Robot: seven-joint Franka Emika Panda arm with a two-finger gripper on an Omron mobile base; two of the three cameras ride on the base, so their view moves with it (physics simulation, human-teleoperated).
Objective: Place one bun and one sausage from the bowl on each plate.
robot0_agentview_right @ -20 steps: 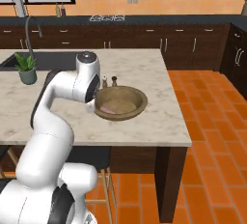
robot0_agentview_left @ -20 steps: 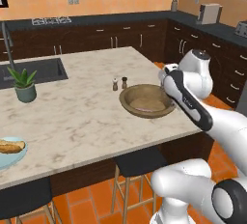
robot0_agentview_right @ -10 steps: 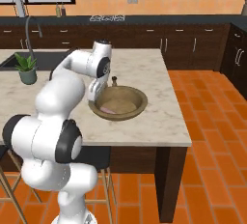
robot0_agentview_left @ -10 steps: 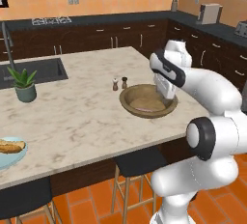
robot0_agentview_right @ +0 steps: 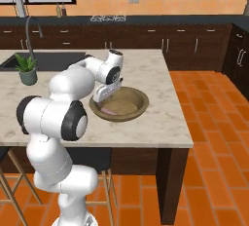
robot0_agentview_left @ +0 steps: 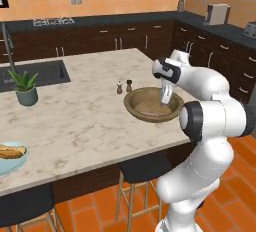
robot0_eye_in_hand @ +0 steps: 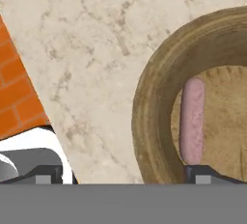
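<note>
The brown wooden bowl (robot0_agentview_left: 135, 107) (robot0_agentview_right: 138, 104) (robot0_eye_in_hand: 153, 107) stands on the island's right part. One pinkish sausage (robot0_eye_in_hand: 192, 120) (robot0_agentview_left: 148, 112) (robot0_agentview_right: 113, 111) lies inside it, near the rim. My gripper (robot0_agentview_left: 164, 101) (robot0_agentview_right: 103, 96) (robot0_eye_in_hand: 125, 177) points down at the bowl's rim, open and holding nothing. In the hand view one fingertip (robot0_eye_in_hand: 46, 174) shows past the counter's edge and the other sits just inside the bowl at the sausage's end. A pale light-blue plate (robot0_agentview_left: 14, 164) at the counter's near left corner carries a golden-tan bun (robot0_agentview_left: 11, 151).
Two small shakers (robot0_agentview_left: 124, 86) stand just left of the bowl. A potted plant (robot0_agentview_left: 25, 87) (robot0_agentview_right: 27, 69) sits by the sink (robot0_agentview_left: 37, 73). The island's right edge drops to orange tiles (robot0_eye_in_hand: 19, 97) close beside the bowl. Stools stand under the front edge.
The arm has folded in from the right and brought the hand down onto the bowl's rim. The gripper has stayed open.
</note>
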